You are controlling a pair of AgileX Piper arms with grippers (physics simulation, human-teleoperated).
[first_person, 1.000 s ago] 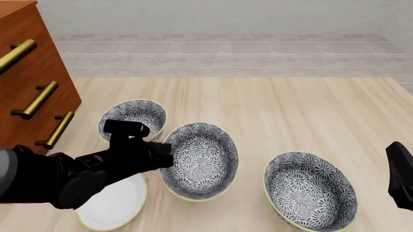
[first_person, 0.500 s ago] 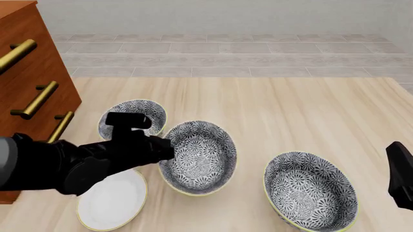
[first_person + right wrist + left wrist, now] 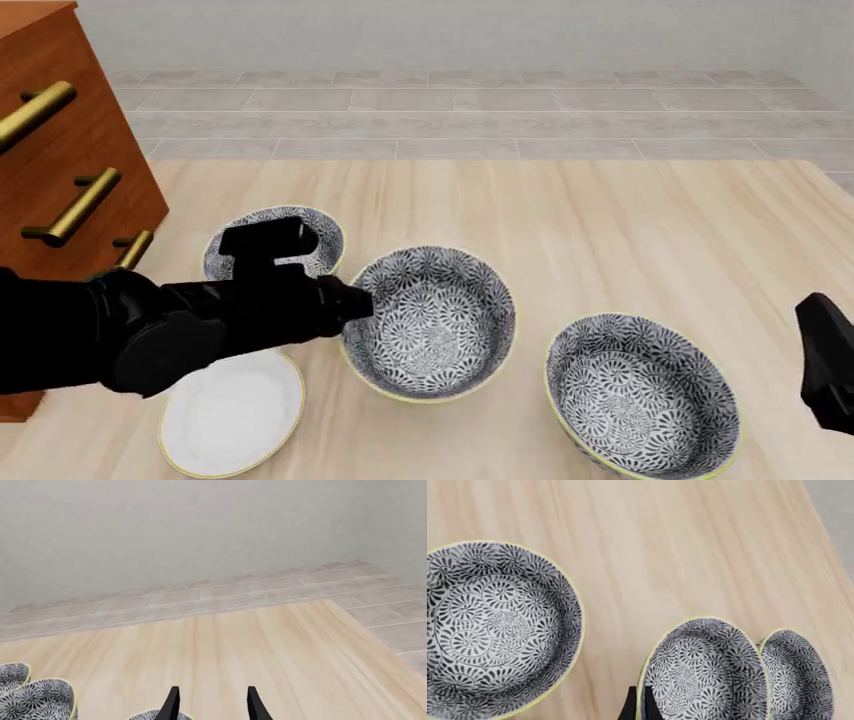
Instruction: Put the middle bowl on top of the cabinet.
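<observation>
Bowl, middle: tilted, rim pinched in left gripper, right of cabinet. Right gripper: fingers spread, holding nothing, above bench.

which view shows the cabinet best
The front view: the cabinet stands at the table's left edge, its wooden side and brass handles visible. Neither wrist view shows it.

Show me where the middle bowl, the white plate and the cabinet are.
middle bowl (image 3: 434, 325), front view, on its patterned inside floor.
white plate (image 3: 234, 420), front view, on its bare white face.
cabinet (image 3: 67, 150), front view, on the wooden drawer front between the brass handles.
</observation>
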